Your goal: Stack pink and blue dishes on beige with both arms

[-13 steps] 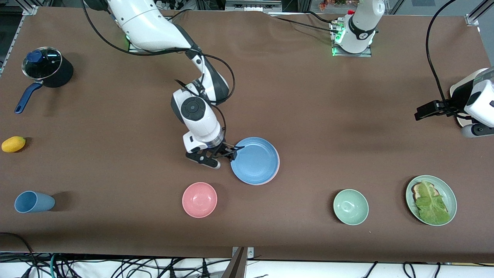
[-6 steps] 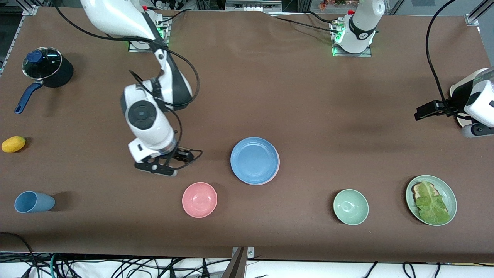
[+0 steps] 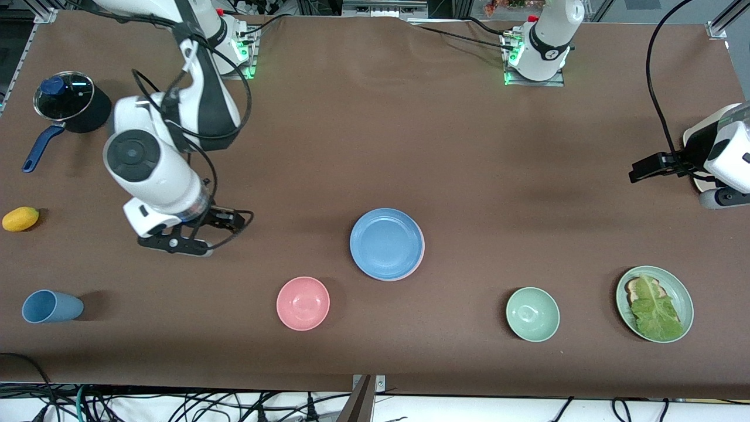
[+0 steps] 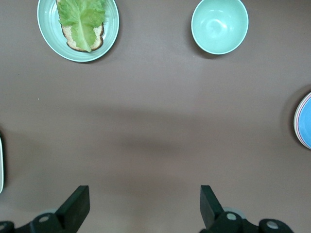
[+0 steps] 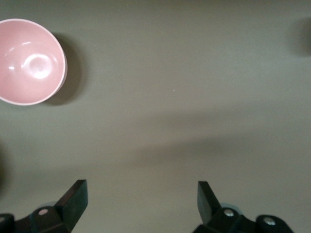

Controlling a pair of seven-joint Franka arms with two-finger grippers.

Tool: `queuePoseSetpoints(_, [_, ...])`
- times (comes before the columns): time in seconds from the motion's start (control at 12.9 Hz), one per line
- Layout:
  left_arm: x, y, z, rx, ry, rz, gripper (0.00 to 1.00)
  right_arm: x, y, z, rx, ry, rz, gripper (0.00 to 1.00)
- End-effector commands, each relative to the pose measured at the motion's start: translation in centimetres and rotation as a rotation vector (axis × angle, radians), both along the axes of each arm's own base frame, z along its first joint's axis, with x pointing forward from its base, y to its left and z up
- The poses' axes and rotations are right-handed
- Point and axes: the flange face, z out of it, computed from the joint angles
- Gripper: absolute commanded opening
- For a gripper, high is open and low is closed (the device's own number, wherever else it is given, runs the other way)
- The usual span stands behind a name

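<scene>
Both pairs of jaws stand wide open with nothing between them, as each wrist view shows bare brown cloth in the gap. The right gripper (image 3: 225,221) hangs over the table toward the right arm's end, empty, well apart from the plates; the left gripper (image 3: 643,168) waits over the left arm's end, also empty.

The table (image 3: 469,146) is covered in a matte brown cloth, with metal framing at its corners and a tangle of cables along the edge nearest the front camera.

Across the front view from the right arm's end: a dark saucepan with a glass lid (image 3: 70,104), a yellow lemon-like fruit (image 3: 20,218), and a blue cup (image 3: 50,306) lying on its side. Then comes a small pink bowl (image 3: 303,303).

Mid-table sits the blue plate (image 3: 385,242), stacked on the pink plate (image 3: 420,258), of which only a thin rim shows. The stack lies between the two grippers, touched by neither.

Toward the left arm's end stand a pale green bowl (image 3: 532,314) and a green plate with lettuce on bread (image 3: 654,303). The beige plate (image 3: 691,140) lies under the pink one in the mid-table stack, mostly hidden.
</scene>
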Motion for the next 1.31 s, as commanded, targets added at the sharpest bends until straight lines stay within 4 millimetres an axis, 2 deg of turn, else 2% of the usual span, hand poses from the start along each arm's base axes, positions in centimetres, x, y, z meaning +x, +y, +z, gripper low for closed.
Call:
queuePoseSetpoints(0.0, [-0.5,-0.2,0.4,-0.007,-0.012,-0.002,1.00,-2.0,-1.9,3.9,0.042,0.035,0.042,1.00])
queuePoseSetpoints(0.08, [-0.5,-0.2,0.4,-0.007,-0.012,-0.002,1.00,-2.4,-2.3,4.8,0.047,0.043,0.039,1.00])
queuePoseSetpoints(0.23, [-0.5,-0.3,0.4,-0.007,-0.012,-0.004,1.00,-2.4,-5.9,6.8,0.071,0.049,0.011,1.00])
queuePoseSetpoints(0.39, [-0.5,-0.3,0.4,-0.007,-0.012,-0.004,1.00,-2.5,-8.3,8.2,0.125,0.053,-0.018,1.00])
queuePoseSetpoints(0.54, [-0.5,-0.3,0.4,-0.007,-0.012,-0.004,1.00,-2.6,-11.4,9.1,0.173,0.061,-0.032,1.00])
queuePoseSetpoints(0.85, [-0.6,-0.3,0.3,-0.007,-0.010,-0.004,1.00,-3.2,-12.3,10.9,0.175,0.049,0.018,1.00])
queuePoseSetpoints(0.93, [-0.5,-0.3,0.4,-0.007,-0.012,-0.004,1.00,-3.9,-12.7,11.8,0.169,0.052,0.012,1.00])
queuePoseSetpoints(1.08, [-0.5,-0.2,0.4,-0.007,-0.012,-0.002,1.00,-4.3,-12.5,12.1,0.150,0.059,0.011,1.00])
queuePoseSetpoints(1.24, [-0.5,-0.3,0.4,-0.007,-0.012,-0.004,1.00,-4.0,-12.7,11.5,0.146,0.068,0.006,1.00])
